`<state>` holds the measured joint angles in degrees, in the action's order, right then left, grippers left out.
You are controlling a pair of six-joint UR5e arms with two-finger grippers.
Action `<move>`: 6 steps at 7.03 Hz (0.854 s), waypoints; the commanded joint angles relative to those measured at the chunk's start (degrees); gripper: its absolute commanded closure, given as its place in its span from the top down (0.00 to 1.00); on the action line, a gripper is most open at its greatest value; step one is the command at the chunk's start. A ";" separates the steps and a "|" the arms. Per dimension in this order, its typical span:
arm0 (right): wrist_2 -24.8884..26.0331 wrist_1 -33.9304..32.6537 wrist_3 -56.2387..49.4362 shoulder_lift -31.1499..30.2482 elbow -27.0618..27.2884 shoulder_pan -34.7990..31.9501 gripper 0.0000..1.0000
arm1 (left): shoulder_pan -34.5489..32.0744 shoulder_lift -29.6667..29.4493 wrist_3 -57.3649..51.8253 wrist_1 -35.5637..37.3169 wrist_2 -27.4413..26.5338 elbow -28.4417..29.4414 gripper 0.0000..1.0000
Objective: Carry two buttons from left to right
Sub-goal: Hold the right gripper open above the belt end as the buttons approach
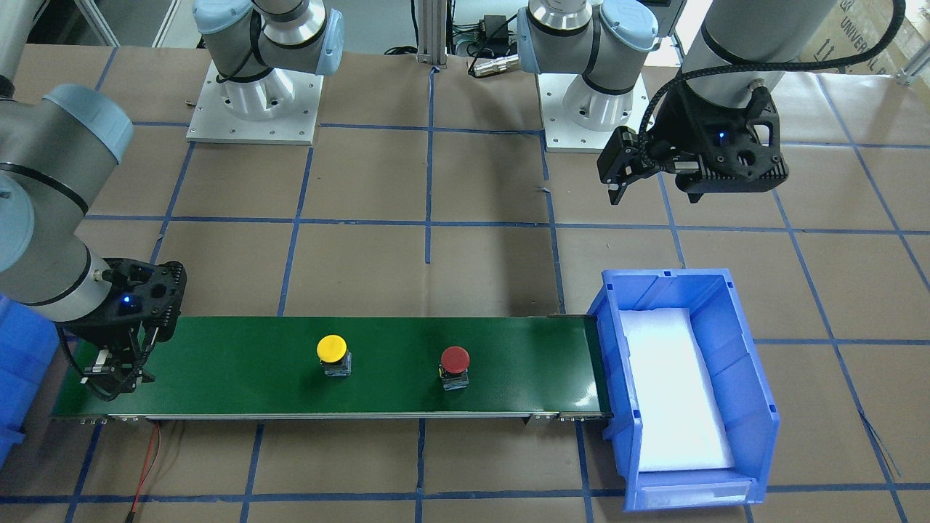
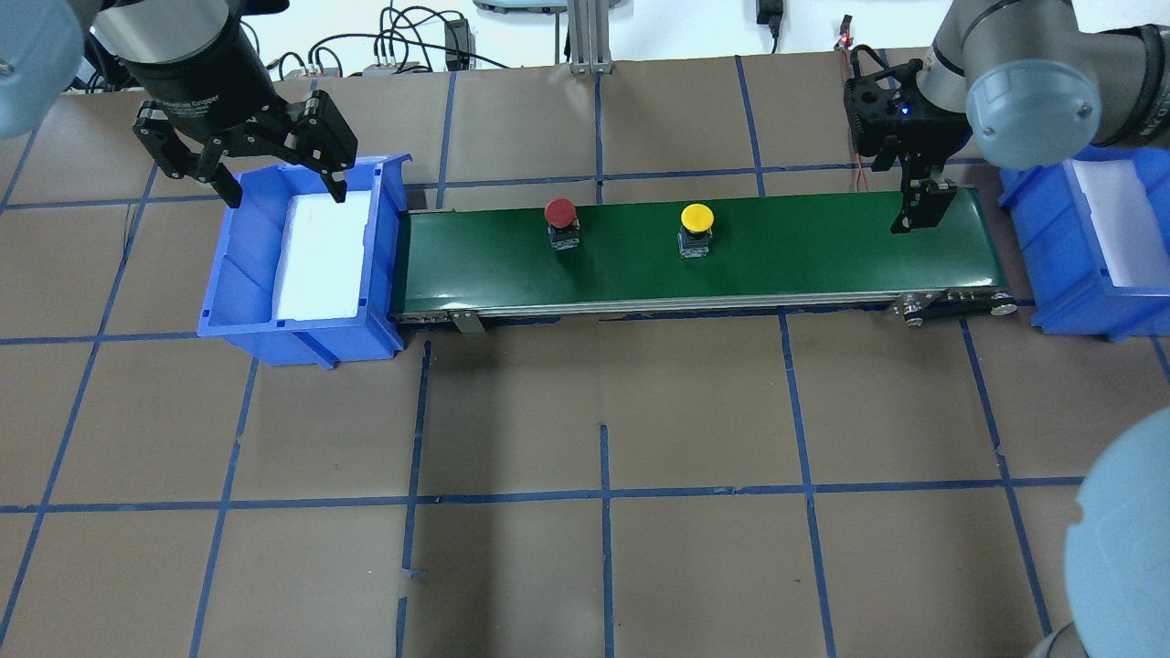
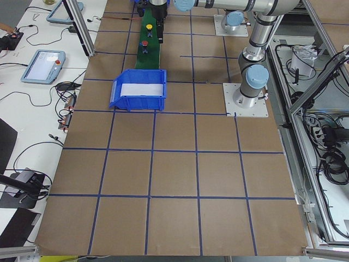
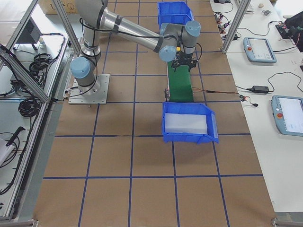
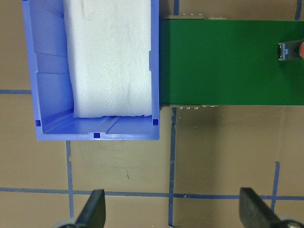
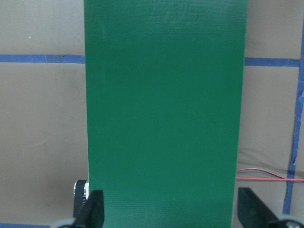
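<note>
The yellow button (image 2: pixel 696 227) and the red button (image 2: pixel 560 219) stand upright on the green conveyor belt (image 2: pixel 804 251), the red one nearer the left bin. Both also show in the front view, yellow (image 1: pixel 333 354) and red (image 1: pixel 455 365). My left gripper (image 2: pixel 285 194) is open and empty above the near right corner of the left blue bin (image 2: pixel 228 306). Its wrist view shows the red button (image 5: pixel 292 51) at the right edge. My right gripper (image 2: pixel 923 208) is open and empty, low over the belt's right end, and its wrist view shows only bare belt (image 6: pixel 166 104).
The left bin holds a white foam pad (image 2: pixel 320 256). A second blue bin (image 2: pixel 1069 311) with foam stands beyond the belt's right end. A red wire (image 1: pixel 149 465) trails off the belt's right end. Brown paper with blue tape lines covers the table.
</note>
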<state>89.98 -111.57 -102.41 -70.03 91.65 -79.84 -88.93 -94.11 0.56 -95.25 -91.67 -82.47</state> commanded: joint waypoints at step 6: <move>-0.77 -2.86 -1.21 -1.43 3.36 -0.84 1.00 | 0.08 -0.03 -0.03 0.24 -0.26 0.20 1.00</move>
<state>89.23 -114.43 -103.68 -71.47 94.95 -80.52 -88.87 -94.26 0.54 -95.01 -91.92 -82.27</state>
